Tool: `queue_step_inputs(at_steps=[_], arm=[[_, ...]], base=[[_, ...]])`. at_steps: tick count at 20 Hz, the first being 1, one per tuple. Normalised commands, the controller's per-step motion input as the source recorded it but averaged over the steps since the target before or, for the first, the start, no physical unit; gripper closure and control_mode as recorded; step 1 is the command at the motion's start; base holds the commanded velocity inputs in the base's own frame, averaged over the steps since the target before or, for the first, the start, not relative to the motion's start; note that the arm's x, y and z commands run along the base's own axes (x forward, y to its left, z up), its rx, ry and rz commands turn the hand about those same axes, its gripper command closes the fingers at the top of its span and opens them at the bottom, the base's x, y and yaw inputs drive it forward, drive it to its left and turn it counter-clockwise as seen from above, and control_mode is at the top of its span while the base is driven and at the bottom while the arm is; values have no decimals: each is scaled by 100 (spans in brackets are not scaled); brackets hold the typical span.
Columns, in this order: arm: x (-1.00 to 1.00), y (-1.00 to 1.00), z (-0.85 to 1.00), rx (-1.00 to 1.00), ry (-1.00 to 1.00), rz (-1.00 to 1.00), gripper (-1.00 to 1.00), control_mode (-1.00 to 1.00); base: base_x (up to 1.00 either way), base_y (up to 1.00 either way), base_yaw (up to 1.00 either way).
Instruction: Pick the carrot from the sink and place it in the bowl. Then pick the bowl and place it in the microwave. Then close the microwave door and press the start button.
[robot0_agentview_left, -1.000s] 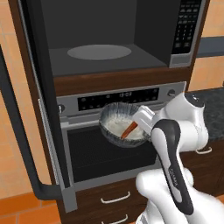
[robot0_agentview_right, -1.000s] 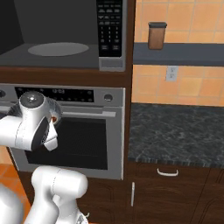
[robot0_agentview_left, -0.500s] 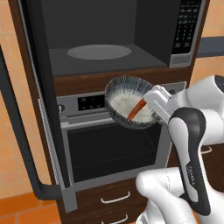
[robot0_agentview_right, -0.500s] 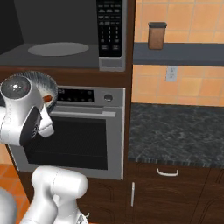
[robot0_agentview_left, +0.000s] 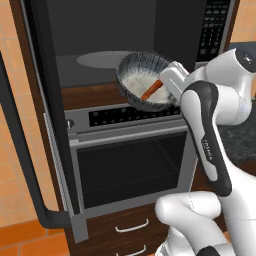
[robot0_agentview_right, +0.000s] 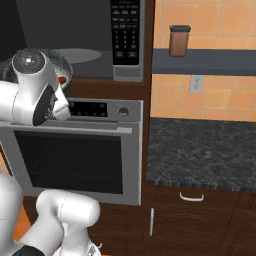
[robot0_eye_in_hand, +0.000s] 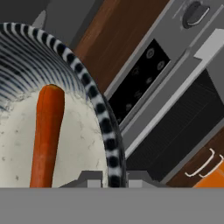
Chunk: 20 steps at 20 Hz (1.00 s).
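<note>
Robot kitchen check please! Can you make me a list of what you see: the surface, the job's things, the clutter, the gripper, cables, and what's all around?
surface: dark speckled counter, bare where seen.
job's things: bowl held tilted in front of the open microwave; carrot lies inside the bowl; microwave door swung open at left; turntable bare.
clutter: brown jar on the wall shelf.
gripper: gripper shut on the bowl's rim.
cables: nothing seen.
surroundings: wall oven below the microwave, keypad, orange tiles, wall outlet, wood drawers.
</note>
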Motion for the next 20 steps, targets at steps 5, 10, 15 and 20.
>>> queue_step_inputs(at_steps=[5, 10, 15, 20], arm=[[80, 0, 44, 0, 0, -1, 100, -100], [83, 6, 26, 0, 0, -2, 100, -100], [77, 27, 44, 0, 0, -1, 100, -100], [70, 23, 10, 0, 0, -3, 100, -100]], base=[[0, 0, 0], [0, 0, 0], [0, 0, 0], [0, 0, 0]])
